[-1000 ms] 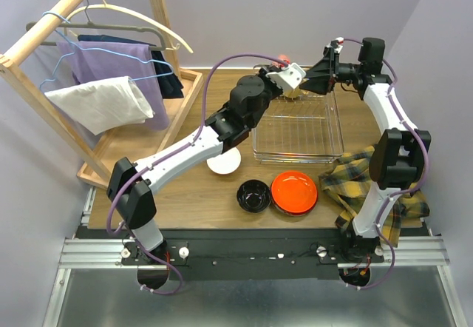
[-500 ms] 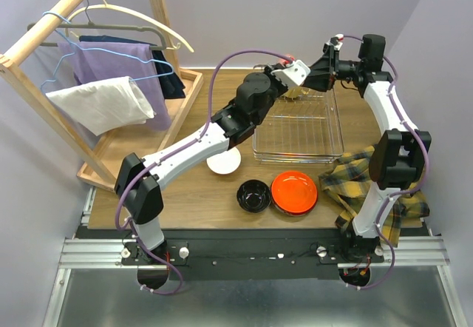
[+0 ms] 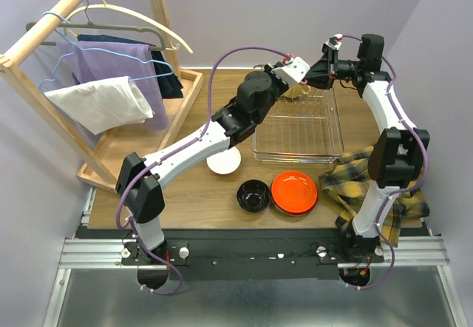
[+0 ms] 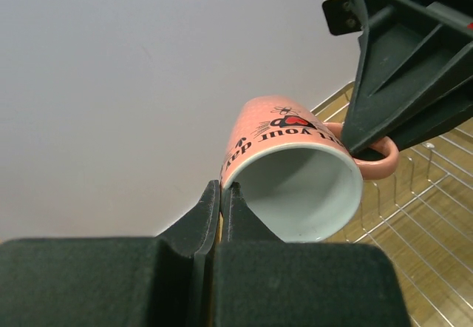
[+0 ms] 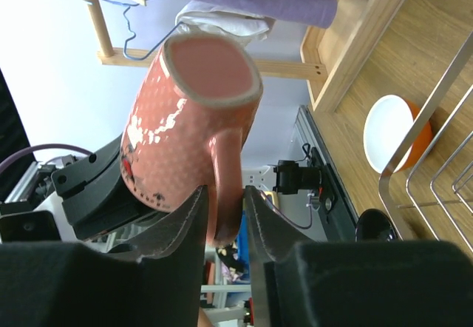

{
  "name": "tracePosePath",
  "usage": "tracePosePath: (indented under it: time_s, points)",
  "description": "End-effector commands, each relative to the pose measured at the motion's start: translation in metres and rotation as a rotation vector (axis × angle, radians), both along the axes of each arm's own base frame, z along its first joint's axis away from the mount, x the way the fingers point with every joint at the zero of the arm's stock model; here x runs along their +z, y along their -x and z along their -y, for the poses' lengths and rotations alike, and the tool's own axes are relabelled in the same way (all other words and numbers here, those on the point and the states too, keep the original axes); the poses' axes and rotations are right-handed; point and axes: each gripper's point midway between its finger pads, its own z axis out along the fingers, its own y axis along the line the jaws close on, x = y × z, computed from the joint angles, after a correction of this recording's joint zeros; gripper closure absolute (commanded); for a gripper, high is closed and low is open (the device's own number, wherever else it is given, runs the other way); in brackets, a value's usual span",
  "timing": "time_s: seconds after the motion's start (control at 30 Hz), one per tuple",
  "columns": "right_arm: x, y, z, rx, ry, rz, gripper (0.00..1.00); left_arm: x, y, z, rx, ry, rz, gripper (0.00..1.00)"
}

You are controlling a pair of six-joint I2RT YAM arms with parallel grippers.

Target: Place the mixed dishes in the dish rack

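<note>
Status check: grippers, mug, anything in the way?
Left gripper shut on pink mug rim; right gripper still closing on its handle. Mug aloft, tipped sideways, over dish rack far end. Directly under it: cannot tell.

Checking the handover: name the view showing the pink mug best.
Left wrist: pink mug shows rim, print and handle, the left hand pinching its rim. Right wrist shows base and handle; top external, almost nothing.

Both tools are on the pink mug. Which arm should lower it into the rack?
Right, probably. The right tool is closing on the pink mug's handle over the dish rack; the left tool only pinches the rim, arm stretched far.
</note>
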Motion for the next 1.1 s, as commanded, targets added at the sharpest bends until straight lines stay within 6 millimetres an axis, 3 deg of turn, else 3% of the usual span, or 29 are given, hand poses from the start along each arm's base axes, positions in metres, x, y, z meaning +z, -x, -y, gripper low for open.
tracePosePath:
  time_s: [0.0, 0.17, 0.23, 0.27, 0.33, 0.37, 0.47, 0.7, 0.73, 0.77, 0.83, 0.9, 1.07]
  points:
    - [-0.002, -0.004, -0.005, 0.041, -0.015, 0.003, 0.68, 0.027, 0.005, 0.010, -0.053, 0.113, 0.011, 1.00]
    - [0.001, -0.008, -0.004, 0.051, -0.019, 0.034, 0.84, 0.013, 0.006, 0.011, -0.061, 0.100, -0.031, 1.00]
    - [0.003, -0.010, -0.004, 0.050, -0.017, 0.054, 0.98, 0.007, 0.008, 0.008, -0.055, 0.085, -0.045, 0.99]
    - [0.002, -0.012, -0.003, 0.050, -0.018, 0.059, 0.99, 0.006, 0.008, 0.005, -0.049, 0.081, -0.048, 0.83]
    - [0.006, -0.013, -0.003, 0.054, -0.018, 0.102, 0.99, 0.001, 0.012, -0.001, -0.046, 0.052, -0.055, 0.68]
    - [0.008, -0.016, -0.002, 0.044, -0.015, 0.119, 0.99, 0.000, 0.015, -0.002, -0.051, 0.038, -0.054, 0.50]
    - [0.016, -0.030, 0.008, -0.014, 0.000, 0.212, 1.00, -0.009, 0.023, -0.014, -0.053, -0.024, -0.074, 0.34]
    - [0.013, -0.075, 0.040, -0.182, 0.091, 0.401, 0.99, -0.011, 0.052, -0.055, -0.037, -0.092, -0.112, 0.27]
    - [-0.012, -0.084, 0.046, -0.196, 0.150, 0.396, 1.00, -0.015, 0.060, -0.063, -0.040, -0.117, -0.132, 0.27]
    - [-0.004, -0.096, 0.051, -0.241, 0.206, 0.465, 1.00, -0.018, 0.064, -0.066, -0.046, -0.132, -0.144, 0.26]
    - [-0.028, -0.109, 0.058, -0.254, 0.297, 0.520, 0.99, -0.028, 0.077, -0.072, -0.083, -0.173, -0.181, 0.25]
    - [-0.038, -0.125, 0.069, -0.311, 0.383, 0.577, 0.99, -0.037, 0.085, -0.075, -0.113, -0.200, -0.200, 0.25]
    - [-0.049, -0.159, 0.100, -0.436, 0.629, 0.808, 0.99, -0.058, 0.100, -0.086, -0.147, -0.275, -0.230, 0.24]
